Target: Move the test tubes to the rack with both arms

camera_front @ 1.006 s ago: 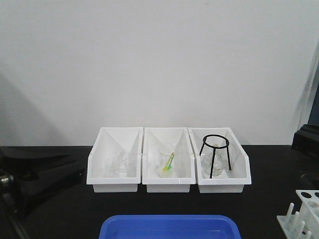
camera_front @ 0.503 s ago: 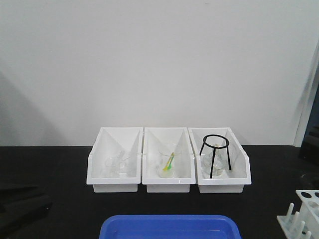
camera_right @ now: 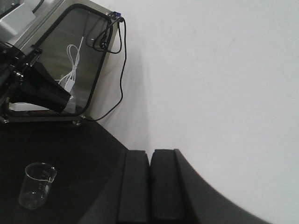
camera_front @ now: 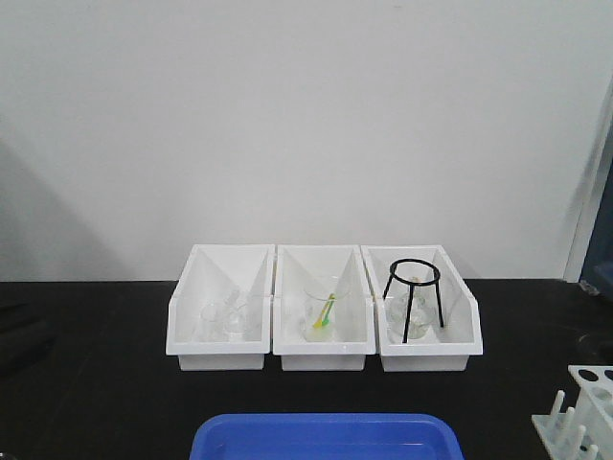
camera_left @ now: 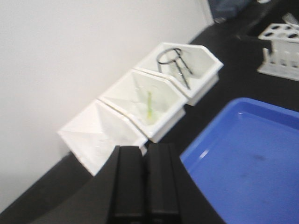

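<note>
Left arm almost gone from front view; both hands (camera_left: 140, 186) (camera_right: 150, 186) pressed together; three bins (camera_front: 219, 350).

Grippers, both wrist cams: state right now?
Left gripper: shut, fingers together, holding nothing.
Right gripper: shut, fingers together, holding nothing.

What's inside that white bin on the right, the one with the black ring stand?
The right bin holds a black ring stand on thin legs, with clear rounded glassware under the ring. The bin's front wall hides the glassware's base and the stand's feet.
</note>
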{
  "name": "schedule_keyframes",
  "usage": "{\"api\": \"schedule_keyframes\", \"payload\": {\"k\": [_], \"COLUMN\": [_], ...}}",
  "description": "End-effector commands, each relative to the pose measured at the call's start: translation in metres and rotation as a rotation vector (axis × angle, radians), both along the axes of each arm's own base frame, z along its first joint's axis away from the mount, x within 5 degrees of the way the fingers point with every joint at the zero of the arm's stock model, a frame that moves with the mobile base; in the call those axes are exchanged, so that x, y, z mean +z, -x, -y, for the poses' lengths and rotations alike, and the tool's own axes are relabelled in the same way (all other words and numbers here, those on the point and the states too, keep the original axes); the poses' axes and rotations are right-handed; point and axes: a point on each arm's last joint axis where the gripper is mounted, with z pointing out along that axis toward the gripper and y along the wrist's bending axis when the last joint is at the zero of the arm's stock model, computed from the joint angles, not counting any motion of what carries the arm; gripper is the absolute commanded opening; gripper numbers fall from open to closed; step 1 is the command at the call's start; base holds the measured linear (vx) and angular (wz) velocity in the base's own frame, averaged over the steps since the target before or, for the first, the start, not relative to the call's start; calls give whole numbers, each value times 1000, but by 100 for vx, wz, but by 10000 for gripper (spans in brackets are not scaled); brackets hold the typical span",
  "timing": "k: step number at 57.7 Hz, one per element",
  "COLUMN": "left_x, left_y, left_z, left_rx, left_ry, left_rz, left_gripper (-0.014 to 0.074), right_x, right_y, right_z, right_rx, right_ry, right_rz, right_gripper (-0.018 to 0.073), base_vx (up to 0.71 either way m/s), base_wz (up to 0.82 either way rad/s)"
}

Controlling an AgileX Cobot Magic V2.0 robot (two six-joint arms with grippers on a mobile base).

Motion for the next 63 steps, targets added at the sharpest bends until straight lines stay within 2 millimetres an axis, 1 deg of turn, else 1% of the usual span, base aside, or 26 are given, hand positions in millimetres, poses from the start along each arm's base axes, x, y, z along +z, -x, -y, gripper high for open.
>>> {"api": "schedule_keyframes", "payload": {"k": [1,2,7,11,15,19,25,32,36,45,54,63], "left_x": [-9,-14,-53,-81,-110,-130,-154,-170,-176,-186,-195,-197], "left_y": [7,7,10,11,13,16,24,28,29,29,33,40], "left_z": [-13,-15,-23,-30,-38,-46,-51,-53,-55,-59,-64,-66], "left_rx": [31,44,95,144,205,255,264,280,302,352,373,370], "left_ry": [110,133,255,371,497,601,635,638,648,684,697,586], "left_rz": [53,53,32,38,45,75,107,84,65,42,110,141], "left_gripper": [-18,-18,-18,-18,-18,-18,-18,-18,-18,-18,-18,-18], "right_x": [13,13,12,11,9,9,8,8,8,12,16,16], "right_y": [15,19,36,49,59,62,69,75,76,73,70,69], "right_z": [-6,-7,-15,-20,-24,-23,-22,-21,-21,-14,-8,-8], "right_rx": [12,13,15,18,71,150,232,282,290,234,177,169], "right_ry": [-44,-39,-17,1,13,14,13,9,6,-23,-64,-68], "right_rz": [88,99,151,190,206,189,183,188,191,206,224,226], "right_gripper": [-8,-8,-8,-8,-8,-8,-8,-8,-8,-8,-8,-8], "base_vx": [0,0,0,0,0,0,0,0,0,0,0,0], "base_wz": [0,0,0,0,0,0,0,0,0,0,0,0]}}
